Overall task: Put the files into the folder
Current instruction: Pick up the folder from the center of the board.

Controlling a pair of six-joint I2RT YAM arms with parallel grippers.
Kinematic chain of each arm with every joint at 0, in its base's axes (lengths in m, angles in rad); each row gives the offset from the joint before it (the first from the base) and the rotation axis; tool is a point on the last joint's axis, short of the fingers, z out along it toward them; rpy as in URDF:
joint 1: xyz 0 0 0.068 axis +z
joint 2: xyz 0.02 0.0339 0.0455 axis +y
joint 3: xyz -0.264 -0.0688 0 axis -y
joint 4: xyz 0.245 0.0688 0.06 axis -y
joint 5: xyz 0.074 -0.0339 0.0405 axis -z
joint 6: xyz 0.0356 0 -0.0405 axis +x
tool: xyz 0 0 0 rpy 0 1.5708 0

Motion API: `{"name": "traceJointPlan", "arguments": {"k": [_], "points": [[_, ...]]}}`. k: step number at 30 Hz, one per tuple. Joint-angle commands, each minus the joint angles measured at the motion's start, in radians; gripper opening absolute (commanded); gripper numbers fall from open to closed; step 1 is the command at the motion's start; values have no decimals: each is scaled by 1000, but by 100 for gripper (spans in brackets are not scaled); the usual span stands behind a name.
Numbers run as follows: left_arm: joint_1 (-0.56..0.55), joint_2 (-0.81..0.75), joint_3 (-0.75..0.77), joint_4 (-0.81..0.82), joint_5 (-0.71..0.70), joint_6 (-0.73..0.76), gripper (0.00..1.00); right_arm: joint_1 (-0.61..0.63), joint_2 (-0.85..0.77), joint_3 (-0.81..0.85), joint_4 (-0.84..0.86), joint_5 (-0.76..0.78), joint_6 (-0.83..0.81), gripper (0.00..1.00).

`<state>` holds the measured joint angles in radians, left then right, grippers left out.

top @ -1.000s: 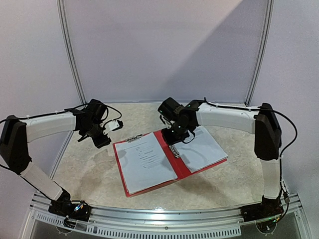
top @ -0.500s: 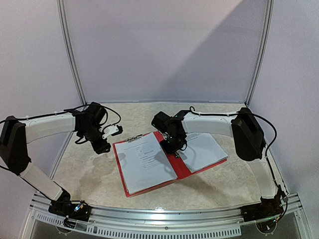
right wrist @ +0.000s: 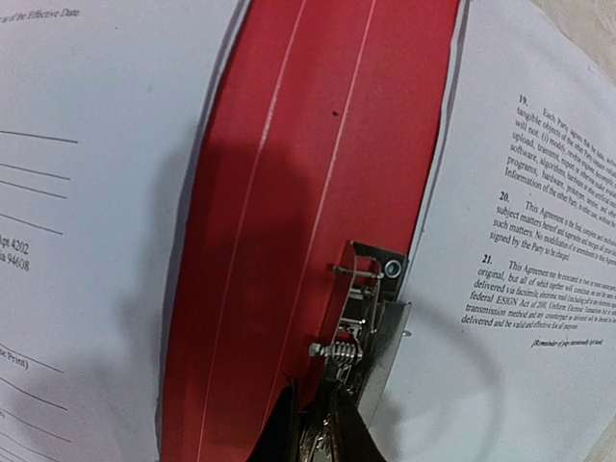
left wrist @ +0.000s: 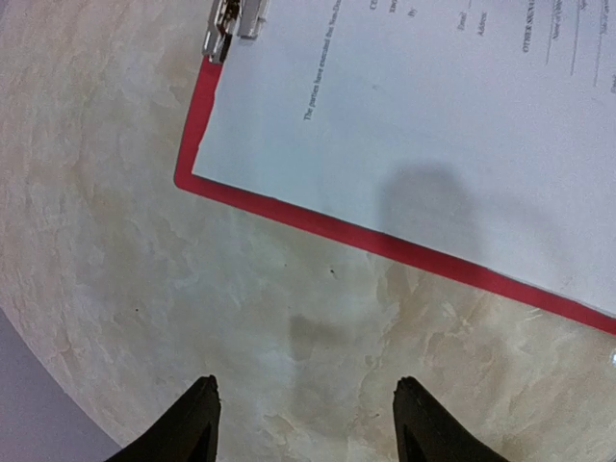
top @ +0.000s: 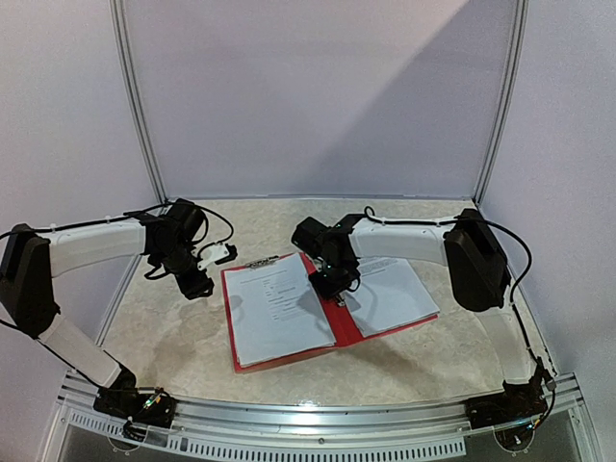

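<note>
Top external view: nearest you, the marbled table (top: 173, 337) lies bare on its front stretch. On its middle the folder (top: 339, 325) lies open and flat, a red strip showing between two white pages. The files (top: 274, 310) lie inside it. One sheet covers the left panel and another covers the right panel, both printed side up.

Your left gripper (top: 199, 285) hangs just beside the folder's far left corner, off the red edge. From the left wrist you see its fingers (left wrist: 192, 433) spread well apart with only bare table between them. They hold nothing, and the folder's red border and the left sheet lie just beyond them.

Your right gripper (top: 333, 285) stands over the red strip toward the folder's far end. From the right wrist, its dark fingers (right wrist: 274, 443) sit close together on either side of the silver clip (right wrist: 373, 322), pinching the lower end of its sprung metal. That clip sits at the right edge of the red strip, touching the right sheet's edge.

A second metal clip (left wrist: 234, 17) shows at the middle of the left panel's far edge, over the top of that sheet. Pale walls (top: 318, 96) close off the table on the far side.
</note>
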<state>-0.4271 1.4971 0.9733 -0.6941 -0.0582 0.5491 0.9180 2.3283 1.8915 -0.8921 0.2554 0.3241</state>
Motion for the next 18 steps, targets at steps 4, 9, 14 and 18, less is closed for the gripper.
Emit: {"name": "traceJointPlan", "arguments": {"k": [4, 9, 14, 18], "points": [[-7, 8, -8, -11, 17, 0, 62, 3, 62, 21, -13, -33, 4, 10], [-7, 10, -8, -9, 18, 0, 63, 4, 70, 31, -14, -59, 6, 11], [-7, 10, -10, -10, 19, 1, 63, 6, 89, 30, -27, -58, 6, 11], [-7, 8, -3, -20, 33, 0, 63, 3, 80, 34, -34, -53, 16, 3]]}}
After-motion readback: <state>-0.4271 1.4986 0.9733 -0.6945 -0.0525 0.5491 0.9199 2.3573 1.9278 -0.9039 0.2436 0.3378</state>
